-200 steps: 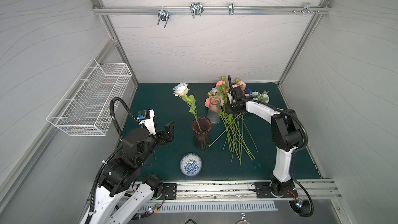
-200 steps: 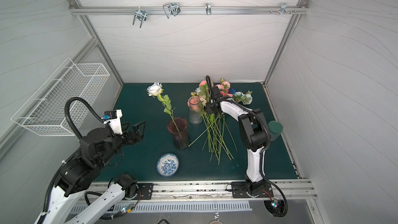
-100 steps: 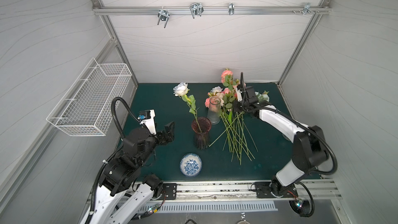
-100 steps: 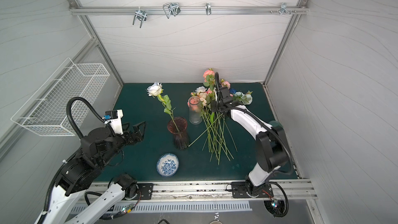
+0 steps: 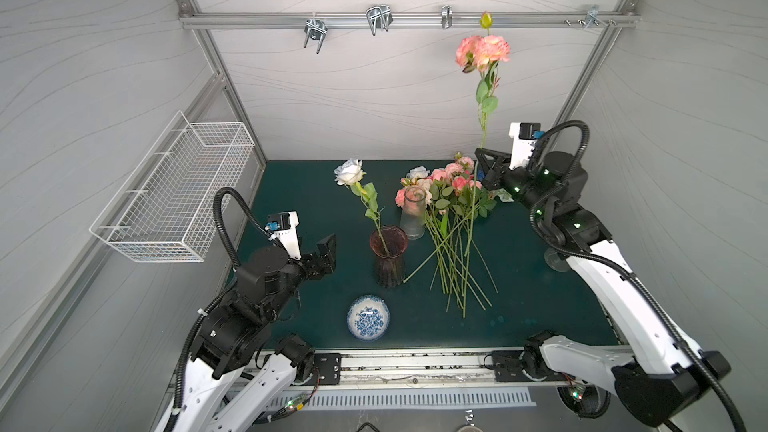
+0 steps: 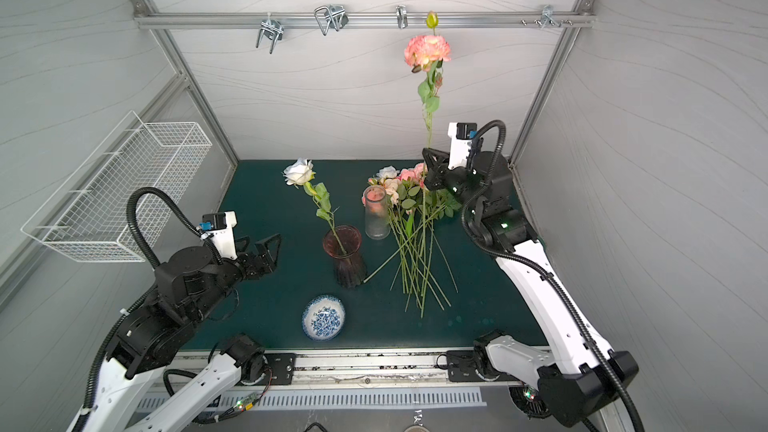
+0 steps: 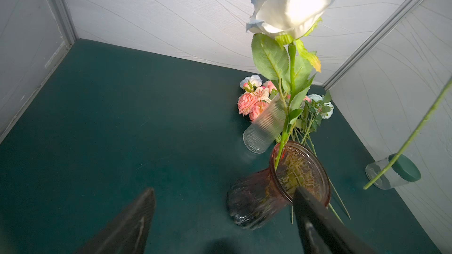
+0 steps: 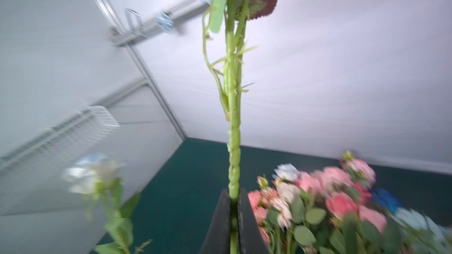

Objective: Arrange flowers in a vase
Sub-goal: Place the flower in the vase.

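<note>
Right wrist view: right fingers [image 8: 217, 226] clenched on the pink rose [image 5: 482, 54] stem. Left wrist view: left fingers [image 7: 127, 226] spread, empty, near the red vase [image 7: 256, 199].

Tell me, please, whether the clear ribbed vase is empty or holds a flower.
Empty: in both top views no stem rises from the clear ribbed vase; the white rose stands in the dark red vase.

Dark green tabletop [image 5: 540, 317] with maroon glass vase [image 5: 388, 268], clear ribbed vase [image 5: 413, 214], blue-patterned bowl [image 5: 368, 317], loose flowers [image 5: 455, 179], green-lidded jar [image 7: 393, 172].
</note>
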### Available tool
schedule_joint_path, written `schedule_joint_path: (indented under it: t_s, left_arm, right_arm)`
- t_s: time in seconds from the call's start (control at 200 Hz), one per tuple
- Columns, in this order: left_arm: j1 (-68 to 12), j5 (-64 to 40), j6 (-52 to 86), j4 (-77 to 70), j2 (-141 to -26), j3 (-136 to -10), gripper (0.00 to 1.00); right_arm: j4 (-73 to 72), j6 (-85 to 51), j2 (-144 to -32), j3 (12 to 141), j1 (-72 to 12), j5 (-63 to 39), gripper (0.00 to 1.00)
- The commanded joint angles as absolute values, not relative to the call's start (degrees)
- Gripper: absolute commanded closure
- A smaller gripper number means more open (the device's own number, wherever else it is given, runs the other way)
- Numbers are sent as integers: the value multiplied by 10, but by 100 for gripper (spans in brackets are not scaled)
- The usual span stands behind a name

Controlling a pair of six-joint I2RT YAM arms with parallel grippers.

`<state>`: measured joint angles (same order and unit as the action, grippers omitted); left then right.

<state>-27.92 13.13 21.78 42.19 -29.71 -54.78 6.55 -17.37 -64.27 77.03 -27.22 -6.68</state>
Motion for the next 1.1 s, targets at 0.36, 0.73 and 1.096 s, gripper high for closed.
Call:
schedule_joint_path:
  t_s: [0.36, 0.73, 1.096]
  left_arm:
    - [-280, 147, 229, 431, -287, -568, 10]
    - [-280, 149, 225, 440, -281, -570, 10]
    - [-280, 138, 225, 423, -285, -567, 10]
  right_arm:
    - [-126, -212, -774, 911, -469, -181, 100]
    - [-239, -152, -853, 824, -510, -165, 100]
    - [-193, -119, -798, 652, -539, -144, 86]
